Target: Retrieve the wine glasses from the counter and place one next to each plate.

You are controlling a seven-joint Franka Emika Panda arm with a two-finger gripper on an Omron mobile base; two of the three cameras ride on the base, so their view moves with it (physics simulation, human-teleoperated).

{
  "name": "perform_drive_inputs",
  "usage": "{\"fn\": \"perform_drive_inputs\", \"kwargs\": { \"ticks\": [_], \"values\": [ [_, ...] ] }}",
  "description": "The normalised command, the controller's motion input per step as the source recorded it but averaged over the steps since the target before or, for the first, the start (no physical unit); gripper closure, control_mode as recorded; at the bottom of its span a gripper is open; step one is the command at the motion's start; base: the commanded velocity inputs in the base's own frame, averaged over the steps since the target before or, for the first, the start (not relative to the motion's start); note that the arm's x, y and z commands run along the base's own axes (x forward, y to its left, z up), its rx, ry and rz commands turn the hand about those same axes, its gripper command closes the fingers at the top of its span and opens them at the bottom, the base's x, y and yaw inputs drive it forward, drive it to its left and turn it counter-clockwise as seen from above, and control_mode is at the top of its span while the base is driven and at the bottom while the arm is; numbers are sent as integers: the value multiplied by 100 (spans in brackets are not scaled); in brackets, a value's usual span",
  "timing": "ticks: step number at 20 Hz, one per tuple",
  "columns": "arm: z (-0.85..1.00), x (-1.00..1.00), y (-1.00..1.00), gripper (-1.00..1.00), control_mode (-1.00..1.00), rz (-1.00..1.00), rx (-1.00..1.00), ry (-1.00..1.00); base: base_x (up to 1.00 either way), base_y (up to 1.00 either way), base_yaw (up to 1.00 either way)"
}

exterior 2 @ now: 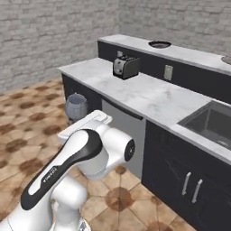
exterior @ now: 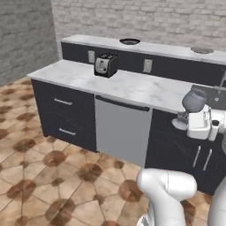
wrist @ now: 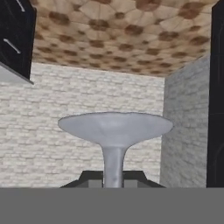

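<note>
My gripper (wrist: 113, 181) is shut on the stem of a greyish-purple wine glass (wrist: 114, 127), whose round foot spreads just past the dark fingertips (wrist: 89, 181). From the left base the wine glass (exterior: 194, 100) hangs tilted in the air at the front edge of the marble counter (exterior: 132, 86), held by the gripper (exterior: 187, 115). The right base view shows the glass bowl (exterior 2: 76, 106) in front of the cabinet at the counter's left end. Two dark-rimmed plates (exterior: 129, 42) (exterior: 202, 50) lie on the raised back ledge; the nearer plate (exterior 2: 159, 44) is also in the right base view.
A silver toaster (exterior: 106, 65) (exterior 2: 126, 67) stands on the counter near the ledge. A dark sink (exterior 2: 212, 122) is sunk into the counter at the right. A grey dishwasher front (exterior: 121, 130) sits between dark cabinets with silver handles. Brick walls bound the tiled floor.
</note>
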Motion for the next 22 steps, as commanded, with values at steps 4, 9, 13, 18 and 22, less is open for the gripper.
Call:
{"fn": "perform_drive_inputs", "kwargs": {
  "ticks": [4,9,13,18,22],
  "values": [
    [0,0,0,100,100,0,0,0,100,100,-13],
    [0,0,0,100,100,0,0,0,100,100,-14],
    [0,0,0,100,100,0,0,0,100,100,-13],
    [0,0,0,100,100,0,0,0,100,100,-13],
    [0,0,0,100,100,0,0,0,100,100,-16]
  ]
}}
